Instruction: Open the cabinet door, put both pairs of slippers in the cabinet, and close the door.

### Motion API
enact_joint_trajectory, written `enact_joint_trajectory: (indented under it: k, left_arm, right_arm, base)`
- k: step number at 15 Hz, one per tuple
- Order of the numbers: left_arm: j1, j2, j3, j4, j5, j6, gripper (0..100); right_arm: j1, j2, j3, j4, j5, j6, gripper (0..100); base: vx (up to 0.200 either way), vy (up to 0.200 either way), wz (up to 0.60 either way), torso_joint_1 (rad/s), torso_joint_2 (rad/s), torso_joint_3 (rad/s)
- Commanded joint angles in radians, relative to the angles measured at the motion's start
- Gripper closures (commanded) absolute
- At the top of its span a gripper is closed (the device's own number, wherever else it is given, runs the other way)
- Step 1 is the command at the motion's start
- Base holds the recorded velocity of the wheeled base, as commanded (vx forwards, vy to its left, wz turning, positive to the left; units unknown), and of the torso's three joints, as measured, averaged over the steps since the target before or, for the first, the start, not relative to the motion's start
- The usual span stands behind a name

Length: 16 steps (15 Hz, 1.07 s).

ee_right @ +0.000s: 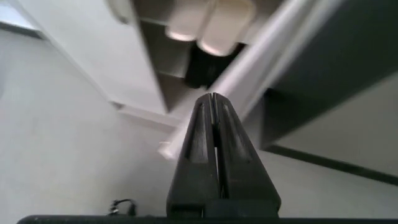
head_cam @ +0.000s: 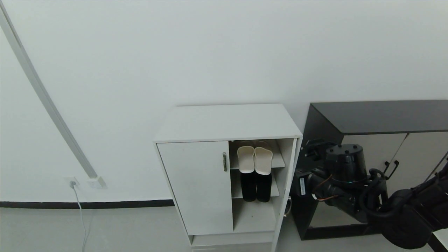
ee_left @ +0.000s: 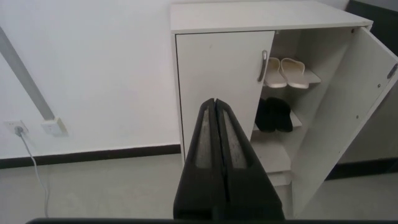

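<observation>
White slippers (head_cam: pixel 254 159), black slippers (head_cam: pixel 256 187) inside open cabinet (head_cam: pixel 227 122)

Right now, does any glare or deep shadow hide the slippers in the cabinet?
Head view: even light, no glare; the white slippers and black slippers both stand out against the pale cabinet. Left wrist view: soft shade inside, both pairs visible. Right wrist view: the black pair is only a dark patch beneath the white pair.
</observation>
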Motion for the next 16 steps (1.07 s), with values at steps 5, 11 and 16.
enact_joint_trajectory:
  k: [5, 11, 16]
  left_arm:
    - [0.000, 0.001, 0.000, 0.000, 0.000, 0.000, 100]
    - [0.000, 0.001, 0.000, 0.000, 0.000, 0.000, 100]
    - [0.000, 0.001, 0.000, 0.000, 0.000, 0.000, 100]
  right_arm:
    - [-0.013, 0.060, 0.036, -0.006, 0.001, -0.005, 100]
    - [0.033, 0.214, -0.055, -0.105, 0.016, 0.011, 100]
    - [0.077, 0.224, -0.081, -0.208, 0.069, 0.096, 100]
  base:
    - [0.000, 0.000, 0.00, 0.000, 0.00, 0.000]
    - [0.000, 0.000, 0.00, 0.000, 0.00, 0.000]
    - [0.000, 0.000, 0.00, 0.000, 0.00, 0.000]
